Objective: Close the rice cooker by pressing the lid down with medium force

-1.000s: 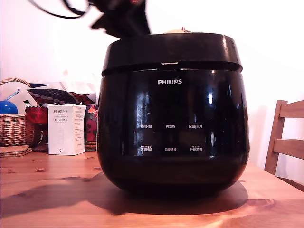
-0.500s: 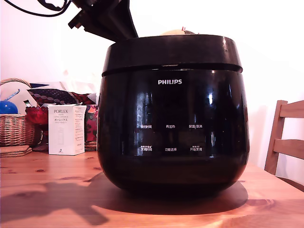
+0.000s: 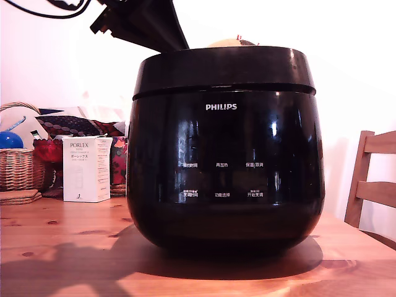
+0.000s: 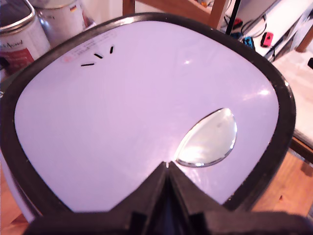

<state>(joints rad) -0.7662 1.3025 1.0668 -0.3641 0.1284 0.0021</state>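
Note:
The glossy black rice cooker (image 3: 224,167) with its white PHILIPS logo fills the middle of the exterior view. Its lid (image 3: 223,68) lies flat on the body, with only a thin seam between them. My black arm (image 3: 143,25) comes down from the upper left behind the lid, which hides its tip. In the wrist view the lid's top (image 4: 122,107) looks pale and shiny inside a black rim, with a silver teardrop-shaped part (image 4: 208,138). My gripper (image 4: 167,169) is shut, fingers together with nothing between them, and its tip rests on the lid's top.
The cooker stands on a wooden table (image 3: 62,247). Behind it on the exterior view's left are a white PORLEX box (image 3: 86,168) and a wicker basket (image 3: 18,164). A wooden chair (image 3: 371,179) stands at the right. Metal tins (image 4: 22,34) show in the wrist view.
The gap under the lid's left side is still just a thin seam, as it was a second ago. The arm shifted slightly right over the lid.

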